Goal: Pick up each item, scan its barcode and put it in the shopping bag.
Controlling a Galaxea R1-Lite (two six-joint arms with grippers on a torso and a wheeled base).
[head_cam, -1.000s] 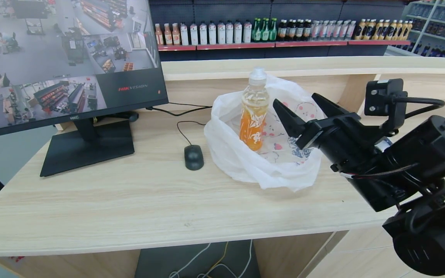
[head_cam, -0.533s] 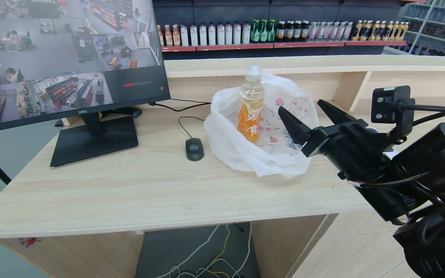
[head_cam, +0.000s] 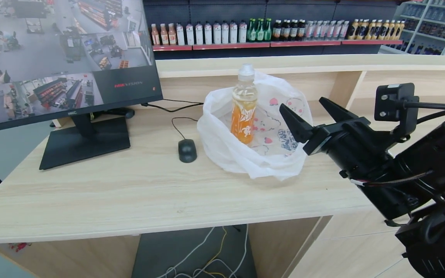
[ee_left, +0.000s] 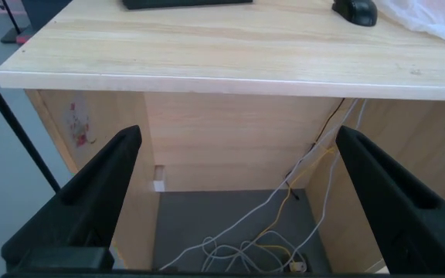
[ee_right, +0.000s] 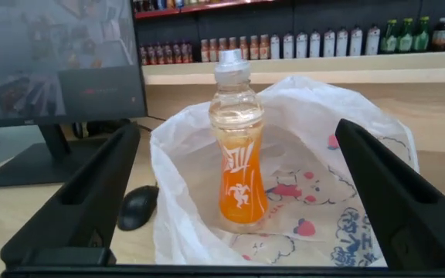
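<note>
An orange drink bottle stands upright inside the open white shopping bag. The bag sits on the worktop just beside a black mouse, right of a monitor. The right arm's fingers are spread wide and empty, near the bag's right side, aimed at the bottle. The left arm's fingers, also wide and empty, hang low before the worktop's front edge, facing cables underneath.
</note>
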